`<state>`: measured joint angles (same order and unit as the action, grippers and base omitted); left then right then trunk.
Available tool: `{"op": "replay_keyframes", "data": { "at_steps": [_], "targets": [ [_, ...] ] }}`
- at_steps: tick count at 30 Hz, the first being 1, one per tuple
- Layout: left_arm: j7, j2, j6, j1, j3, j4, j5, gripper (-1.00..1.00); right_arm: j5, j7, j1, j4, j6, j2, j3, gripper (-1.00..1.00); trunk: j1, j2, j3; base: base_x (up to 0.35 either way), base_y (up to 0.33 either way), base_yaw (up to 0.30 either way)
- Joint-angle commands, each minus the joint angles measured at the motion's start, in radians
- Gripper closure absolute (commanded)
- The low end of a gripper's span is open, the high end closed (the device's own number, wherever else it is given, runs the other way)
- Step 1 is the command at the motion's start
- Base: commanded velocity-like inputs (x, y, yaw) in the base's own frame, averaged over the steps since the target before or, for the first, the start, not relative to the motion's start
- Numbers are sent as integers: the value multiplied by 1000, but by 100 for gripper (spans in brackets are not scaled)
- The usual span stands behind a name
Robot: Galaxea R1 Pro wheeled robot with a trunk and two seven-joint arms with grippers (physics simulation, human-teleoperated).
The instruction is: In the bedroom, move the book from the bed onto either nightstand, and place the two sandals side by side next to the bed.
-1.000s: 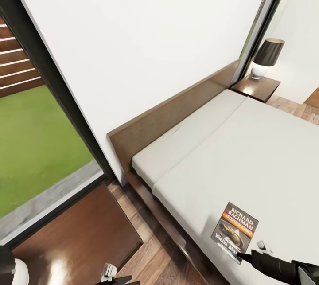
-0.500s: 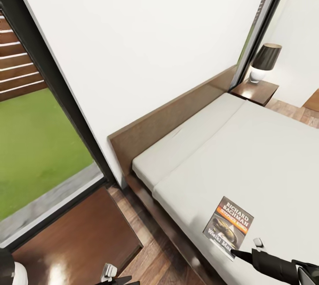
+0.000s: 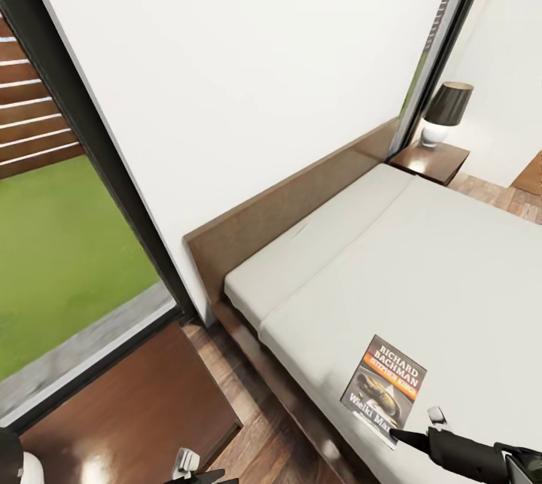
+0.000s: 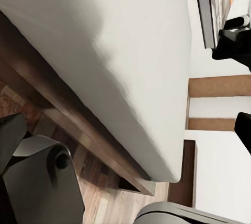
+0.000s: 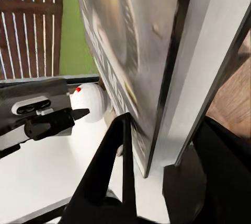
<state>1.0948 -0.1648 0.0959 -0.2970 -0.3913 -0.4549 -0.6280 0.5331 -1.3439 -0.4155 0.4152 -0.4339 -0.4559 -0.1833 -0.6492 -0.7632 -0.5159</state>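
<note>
Straddling the book edge, right hand.

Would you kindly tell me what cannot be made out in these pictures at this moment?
- Right pincer, head view: whether its fingers grip the thin dark paperback with the orange band is unclear; the picture's lower edge cuts the arm off.
- Left pincer, head view: cut off by the lower edge, so open or shut is unknown.
- Paperback's cover, right wrist view: too close and blurred to read.

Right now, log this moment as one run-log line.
phase: carrying book | right gripper: fingers astride the near edge of the Richard Bachman paperback | book: held above bed mattress | left gripper: low, over floor beside near nightstand
</note>
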Motion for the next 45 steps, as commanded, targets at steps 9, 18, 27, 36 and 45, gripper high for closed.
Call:
{"op": "replay_keyframes", "data": {
  "at_steps": [9,18,27,36,45],
  "targets": [
    [2,-1,10,-1,-5,-1,-10,-100,9,-39,-1,-3,-9,-1,-129,100,0,-1,14,0,0,-46],
    [0,-4,9,-1,-4,8,-11,-100,9,-38,0,-12,-8,-1,-134,100,0,-1,29,0,0,-1],
    [2,-20,-5,-1,111,56,-34,-100,9,-36,-1,-14,-6,-1,-134,100,0,-1,43,0,0,0],
    [2,-19,-7,-1,131,58,-36,-100,11,-31,-1,-16,32,-1,-134,100,0,-1,58,0,0,0],
    [1,-19,-7,-1,132,58,-36,-100,11,-27,-1,-82,41,-1,-134,100,0,-1,73,0,0,0]
  ]
}}
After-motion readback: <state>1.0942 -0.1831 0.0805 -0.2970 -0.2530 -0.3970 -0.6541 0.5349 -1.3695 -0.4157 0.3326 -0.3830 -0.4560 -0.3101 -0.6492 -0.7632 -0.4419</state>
